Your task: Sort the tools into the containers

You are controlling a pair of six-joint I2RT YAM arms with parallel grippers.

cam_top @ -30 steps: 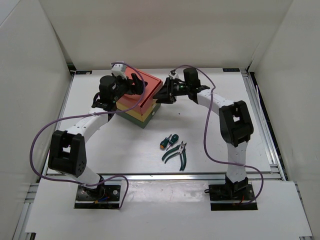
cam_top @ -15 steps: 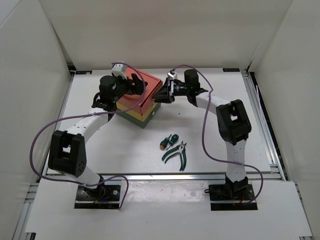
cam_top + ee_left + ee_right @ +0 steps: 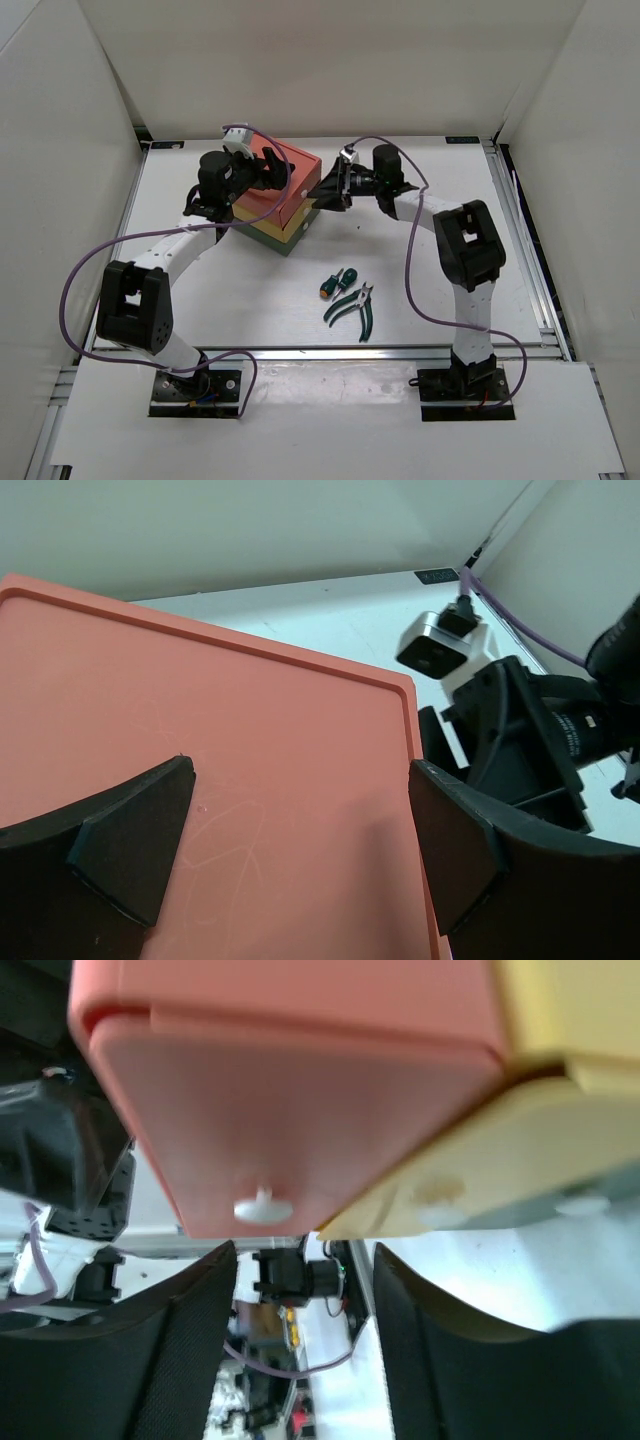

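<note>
The containers are a stack of three drawer boxes: salmon-red top [image 3: 290, 178], yellow middle [image 3: 262, 223], dark green bottom [image 3: 290, 244]. My left gripper [image 3: 268, 168] hovers open over the red lid [image 3: 250, 750], a finger to either side [image 3: 300, 785]. My right gripper [image 3: 330, 190] stands open at the drawer fronts. The red drawer's white knob [image 3: 263, 1207] sits just above the gap [image 3: 303, 1260], and nothing is held. On the table lie the tools I can see: green-handled pliers [image 3: 352, 305] and two stubby screwdrivers [image 3: 337, 281].
White walls enclose the table [image 3: 420, 260] on three sides. The yellow drawer's knob [image 3: 440, 1194] shows beside the red one. Purple cables [image 3: 415, 290] loop off both arms. The tools lie between the stack and the arm bases.
My right gripper has drawn back a little from the red drawer's front and its jaws have widened. The left gripper stays over the lid.
</note>
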